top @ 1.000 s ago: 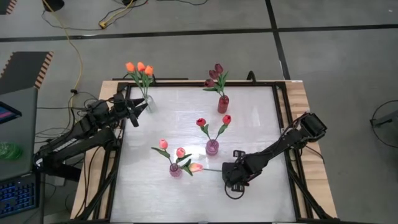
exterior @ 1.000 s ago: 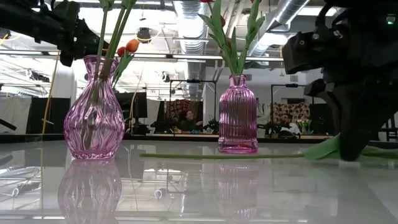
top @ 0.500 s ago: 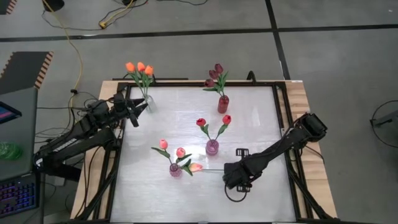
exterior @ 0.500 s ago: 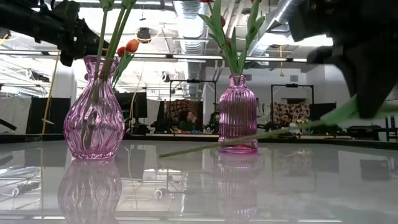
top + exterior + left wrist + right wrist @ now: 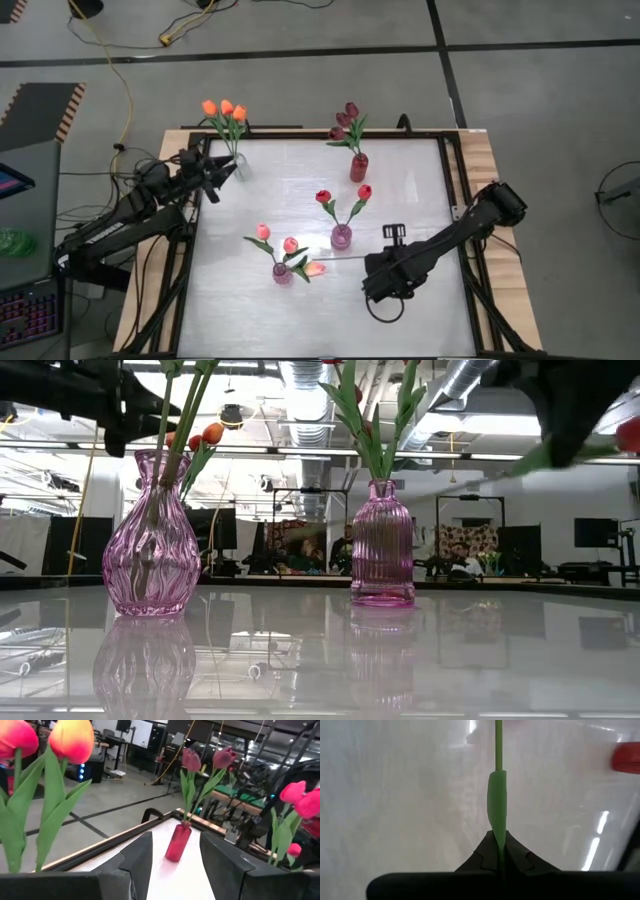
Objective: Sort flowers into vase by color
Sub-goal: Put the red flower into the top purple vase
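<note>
A loose tulip with a red head (image 5: 315, 267) and a thin green stem (image 5: 498, 750) is in my right gripper (image 5: 385, 276), which is shut on it near the table's near right. The cut end points to the pink vase (image 5: 283, 273) that holds two pink tulips and a peach one. In the low view its head, leaf (image 5: 560, 452) and blurred stem show, high up by the gripper. My left gripper (image 5: 218, 172) is open and hovers by the clear vase of orange tulips (image 5: 237, 160). The red tulips stand in a ribbed pink vase (image 5: 341, 236), the maroon ones in a red vase (image 5: 358, 167). My right gripper pinches the tulip's stem at the foot of a leaf (image 5: 498, 839), near the head, between its two fingertips. The fingers come from the table's right and lie along the stem, which runs straight on toward the left. The low view shows no part of it on the table.
The four vases stand in the table's left and middle part. A raised black frame (image 5: 452, 180) runs round the glossy white top (image 5: 270, 320). Bare tabletop lies to the near side and to the right of the vases. Cables lie on the floor beyond the far edge.
My right gripper has risen and shifted slightly toward the far edge, staying shut on the stem. The tulip, which lay flat on the table, first tipped up at its gripped end and now is lifted off, its head rising with the gripper.
</note>
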`<state>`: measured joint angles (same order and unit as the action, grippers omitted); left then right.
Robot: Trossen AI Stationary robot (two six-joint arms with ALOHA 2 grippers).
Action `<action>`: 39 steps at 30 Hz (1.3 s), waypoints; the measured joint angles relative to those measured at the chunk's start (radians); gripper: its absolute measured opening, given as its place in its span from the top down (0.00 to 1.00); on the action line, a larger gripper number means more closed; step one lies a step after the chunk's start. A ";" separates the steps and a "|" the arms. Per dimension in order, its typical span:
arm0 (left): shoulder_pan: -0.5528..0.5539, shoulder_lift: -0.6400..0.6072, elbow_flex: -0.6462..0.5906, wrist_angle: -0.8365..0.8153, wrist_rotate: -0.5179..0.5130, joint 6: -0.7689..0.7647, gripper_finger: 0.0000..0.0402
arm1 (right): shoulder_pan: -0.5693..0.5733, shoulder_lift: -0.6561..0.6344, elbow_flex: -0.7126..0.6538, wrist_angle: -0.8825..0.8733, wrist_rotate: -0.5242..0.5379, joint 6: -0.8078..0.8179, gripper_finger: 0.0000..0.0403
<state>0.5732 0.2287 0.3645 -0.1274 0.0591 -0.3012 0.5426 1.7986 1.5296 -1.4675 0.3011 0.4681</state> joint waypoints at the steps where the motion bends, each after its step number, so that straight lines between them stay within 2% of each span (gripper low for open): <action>1: 0.000 0.000 0.000 0.003 0.007 0.000 0.62 | 0.000 0.000 0.015 -0.021 0.010 0.001 0.92; 4: 0.000 0.000 0.000 0.006 0.016 -0.001 0.62 | 0.010 -0.001 0.063 -0.093 0.016 0.034 0.92; 12: 0.000 0.000 0.000 0.008 0.015 -0.004 0.62 | 0.067 -0.068 0.122 -0.107 0.030 0.032 0.92; 25: 0.000 0.000 0.000 0.014 0.011 -0.002 0.62 | 0.064 -0.289 0.130 -0.104 0.211 0.054 0.92; 29: 0.000 0.000 0.000 0.021 0.005 -0.002 0.62 | 0.064 -0.345 0.130 -0.104 0.304 0.048 0.92; 35: 0.000 0.000 0.000 0.159 0.016 -0.053 0.62 | 0.051 -0.387 0.130 -0.046 0.383 -0.071 0.92; 39: 0.000 0.001 0.000 0.296 0.057 -0.106 0.62 | 0.021 -0.388 0.130 0.038 0.416 -0.243 0.92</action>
<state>0.5732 0.2297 0.3645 0.1690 0.1161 -0.4073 0.5639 1.4108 1.6596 -1.4296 0.7175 0.2254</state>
